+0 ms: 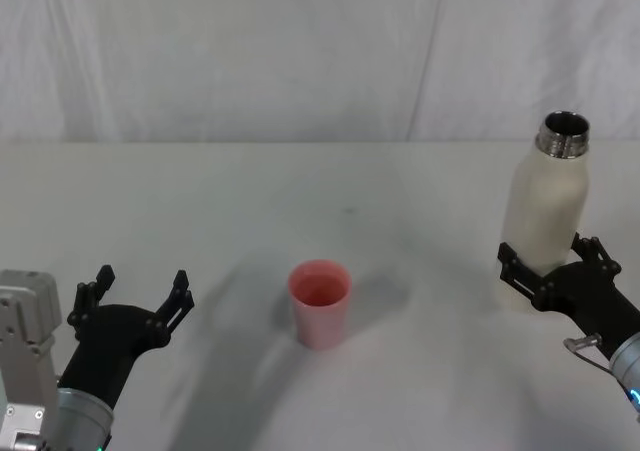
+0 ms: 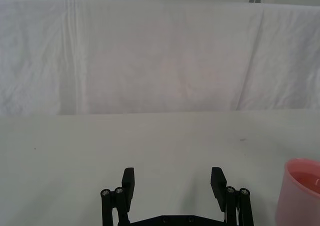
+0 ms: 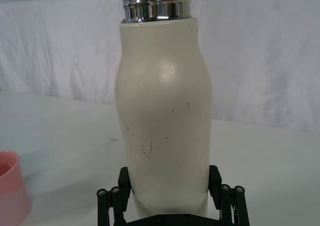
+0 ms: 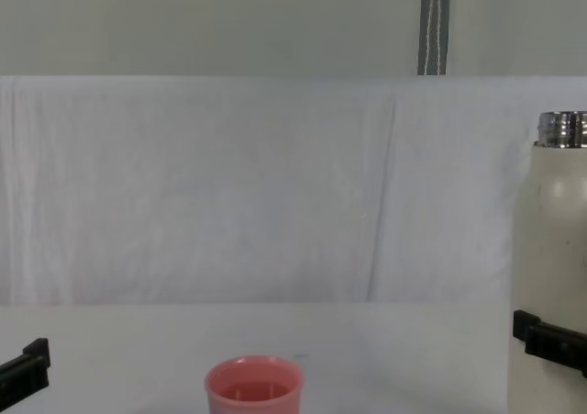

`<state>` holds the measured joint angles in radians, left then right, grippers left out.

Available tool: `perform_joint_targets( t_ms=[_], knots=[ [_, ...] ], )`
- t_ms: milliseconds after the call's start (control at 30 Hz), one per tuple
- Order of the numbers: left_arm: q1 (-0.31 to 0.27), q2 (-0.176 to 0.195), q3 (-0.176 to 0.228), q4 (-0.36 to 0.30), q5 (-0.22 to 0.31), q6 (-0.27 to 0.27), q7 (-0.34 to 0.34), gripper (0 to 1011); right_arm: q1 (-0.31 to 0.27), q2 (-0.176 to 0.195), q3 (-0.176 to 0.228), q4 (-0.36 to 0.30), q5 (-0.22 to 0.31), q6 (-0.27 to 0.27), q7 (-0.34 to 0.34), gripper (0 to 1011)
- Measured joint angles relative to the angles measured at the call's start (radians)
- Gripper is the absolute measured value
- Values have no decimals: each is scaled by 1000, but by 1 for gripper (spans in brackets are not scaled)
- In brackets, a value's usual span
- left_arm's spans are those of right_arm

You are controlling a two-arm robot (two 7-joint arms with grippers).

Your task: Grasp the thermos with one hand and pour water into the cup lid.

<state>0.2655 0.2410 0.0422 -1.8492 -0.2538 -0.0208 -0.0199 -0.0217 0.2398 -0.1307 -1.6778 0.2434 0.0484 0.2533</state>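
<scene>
The base of the tall cream-white matte thermos (image 1: 545,216) with its shiny threaded steel neck is hidden behind the right hand (image 1: 553,268), and the chest view cuts the bottle off at the frame's right edge. The black fingers (image 3: 123,182) sit on both sides of its lower body, closed on it. The thermos is held upright just above the right of the white surface (image 1: 250,201). The small salmon-pink round plastic cup lid (image 1: 320,302) stands mid-surface, well apart from it. The left hand (image 1: 135,302) hovers low at the near left, fingers spread apart, holding nothing.
</scene>
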Motion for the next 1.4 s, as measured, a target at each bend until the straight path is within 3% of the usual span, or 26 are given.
perform_joint_targets(
  t_ms=[533, 1400],
  knots=[
    [0, 0, 0, 0, 0, 0, 0, 1001, 49, 20, -27, 77, 55, -73, 42, 960],
    [0, 0, 0, 0, 0, 0, 0, 1001, 109, 39, -58, 170, 112, -67, 54, 960]
  ],
)
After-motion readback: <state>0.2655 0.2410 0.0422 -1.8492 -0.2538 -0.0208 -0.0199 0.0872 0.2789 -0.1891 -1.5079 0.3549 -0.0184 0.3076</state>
